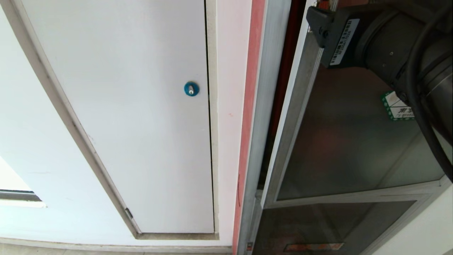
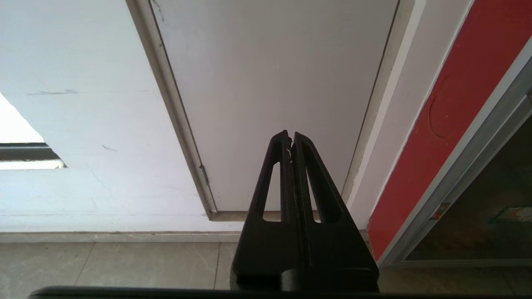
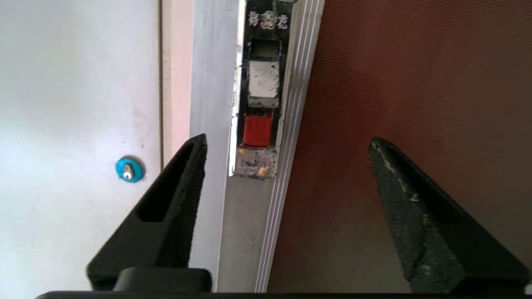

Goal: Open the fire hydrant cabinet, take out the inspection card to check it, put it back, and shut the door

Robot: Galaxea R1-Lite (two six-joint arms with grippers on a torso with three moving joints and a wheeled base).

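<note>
The fire hydrant cabinet's silver frame (image 1: 262, 106) runs up the right of the head view. Beside it hangs the door (image 1: 354, 141), dark tinted glass with a green-bordered sticker (image 1: 398, 106). A narrow dark red gap shows between the door's edge and the frame. My right arm (image 1: 389, 42) reaches in from the upper right. My right gripper (image 3: 287, 139) is open, its fingers straddling the door's latch edge just short of the small red latch (image 3: 257, 128), touching nothing. My left gripper (image 2: 291, 135) is shut and empty, parked low before the wall. The inspection card is out of view.
A white panel door with a blue round lock (image 1: 191, 88) fills the wall left of the cabinet. A lower glass door with a red label (image 1: 315, 246) sits under the big one. Beige floor tiles (image 2: 104, 265) lie at the wall's foot.
</note>
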